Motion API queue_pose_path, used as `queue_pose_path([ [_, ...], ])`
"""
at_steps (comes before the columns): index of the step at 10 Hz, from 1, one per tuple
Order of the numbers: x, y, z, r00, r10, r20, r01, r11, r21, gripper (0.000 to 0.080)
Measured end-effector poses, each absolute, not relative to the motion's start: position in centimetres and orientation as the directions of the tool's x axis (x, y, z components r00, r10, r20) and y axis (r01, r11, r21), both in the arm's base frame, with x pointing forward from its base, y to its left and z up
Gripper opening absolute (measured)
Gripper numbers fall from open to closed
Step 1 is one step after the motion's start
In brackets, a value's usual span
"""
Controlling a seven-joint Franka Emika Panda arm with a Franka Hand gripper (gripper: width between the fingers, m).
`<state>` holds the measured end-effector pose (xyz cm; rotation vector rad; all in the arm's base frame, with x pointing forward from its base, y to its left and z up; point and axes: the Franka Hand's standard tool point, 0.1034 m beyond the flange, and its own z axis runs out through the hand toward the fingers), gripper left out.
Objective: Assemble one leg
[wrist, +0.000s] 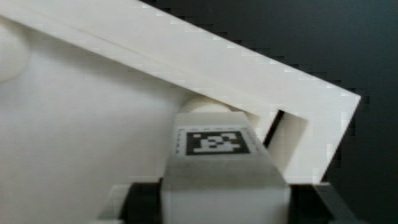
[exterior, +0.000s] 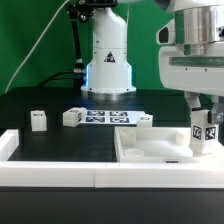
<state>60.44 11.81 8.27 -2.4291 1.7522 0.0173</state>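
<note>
My gripper [exterior: 204,122] is shut on a leg [exterior: 203,134], a small white block with a black-and-white tag, and holds it upright at the right corner of the large white panel [exterior: 150,152]. In the wrist view the leg [wrist: 217,160] stands between my black fingers [wrist: 146,200], its far end at the inner corner of the panel's raised rim [wrist: 267,85]. I cannot tell whether it touches the panel. Three more legs lie on the table: one on the exterior view's left [exterior: 38,120], one beside the marker board [exterior: 73,117], one behind the panel [exterior: 144,121].
The marker board [exterior: 103,117] lies flat in front of the arm's white base [exterior: 108,65]. A white rail [exterior: 60,172] runs along the table's front edge, with a raised end on the exterior view's left [exterior: 9,143]. The tabletop is black.
</note>
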Motion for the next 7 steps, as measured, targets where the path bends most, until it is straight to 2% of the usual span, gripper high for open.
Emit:
queue_pose_path([
  [1,60.39,12.02,8.24,0.299,-0.949,-0.100,-0.951,-0.288,-0.110,0.0370],
  [2,60.35,12.19,8.24,0.302,-0.947,-0.105,-0.950,-0.291,-0.111,0.0370],
  [3,60.36,12.16,8.25,0.366,-0.926,-0.097,-0.928,-0.354,-0.117,0.0507],
  [4,60.47,12.13,8.35,0.422,-0.902,-0.090,-0.904,-0.410,-0.123,0.0604],
  [5,60.57,12.07,8.39,0.522,-0.850,-0.072,-0.849,-0.511,-0.133,0.0604],
  [6,60.61,12.12,8.28,0.628,-0.776,-0.055,-0.775,-0.617,-0.139,0.0640],
  [7,60.65,12.25,8.20,0.687,-0.725,-0.047,-0.724,-0.676,-0.138,0.0647],
])
